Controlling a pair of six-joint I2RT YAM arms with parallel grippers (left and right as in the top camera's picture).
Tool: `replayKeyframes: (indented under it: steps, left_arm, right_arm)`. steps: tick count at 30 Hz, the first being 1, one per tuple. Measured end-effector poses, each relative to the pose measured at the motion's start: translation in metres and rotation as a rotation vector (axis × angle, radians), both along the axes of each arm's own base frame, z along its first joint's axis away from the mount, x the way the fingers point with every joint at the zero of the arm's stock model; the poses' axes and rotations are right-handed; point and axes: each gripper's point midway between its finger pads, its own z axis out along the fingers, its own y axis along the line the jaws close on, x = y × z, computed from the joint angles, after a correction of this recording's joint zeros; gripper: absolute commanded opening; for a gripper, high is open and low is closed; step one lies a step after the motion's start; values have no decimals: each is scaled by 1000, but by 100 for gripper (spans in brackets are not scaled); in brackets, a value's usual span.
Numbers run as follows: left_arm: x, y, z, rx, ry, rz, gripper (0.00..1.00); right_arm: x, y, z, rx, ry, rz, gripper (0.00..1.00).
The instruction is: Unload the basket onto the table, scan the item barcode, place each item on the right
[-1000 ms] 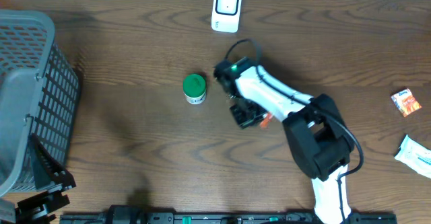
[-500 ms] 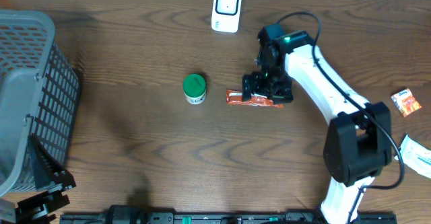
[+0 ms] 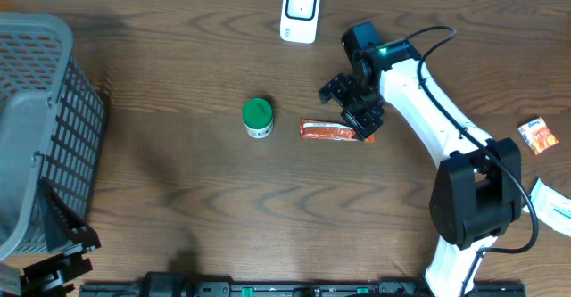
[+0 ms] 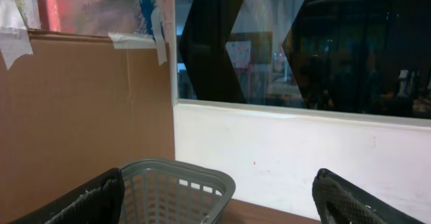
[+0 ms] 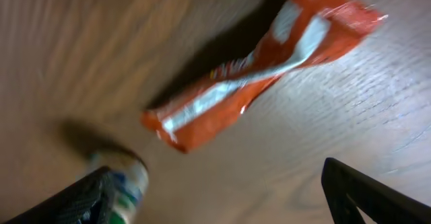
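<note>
Right gripper [image 3: 351, 107] has let go, now spread above packet [image 3: 328, 131] lying on table [image 3: 178, 190] short of scanner [image 3: 301, 12]; barcode scan likely still pending.

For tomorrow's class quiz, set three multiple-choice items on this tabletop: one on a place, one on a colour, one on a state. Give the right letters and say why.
1. The green-lidded jar stands:
A) on the table, between the grey basket and the orange packet
B) inside the basket
C) on top of the packet

2. The device at the table's far edge is:
A) black
B) white
C) red

3. The right pincer is:
A) shut on the jar
B) shut on the packet
C) open, holding nothing

Answers:
1 A: the overhead view shows the jar on bare wood between the two.
2 B: its casing is white.
3 C: its fingers stand apart and the packet lies flat on the table.
</note>
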Motion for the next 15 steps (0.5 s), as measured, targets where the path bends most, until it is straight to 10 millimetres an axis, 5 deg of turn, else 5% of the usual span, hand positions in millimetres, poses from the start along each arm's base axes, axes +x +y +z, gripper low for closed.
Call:
replayKeyframes:
  steps: [10, 15]
  left_arm:
    - [0, 0, -2, 0, 8, 0, 89]
    - [0, 0, -2, 0, 8, 0, 89]
  right_arm:
    - [15, -24, -27, -149, 7, -240, 90]
    - [11, -27, -70, -198, 87, -245, 47]
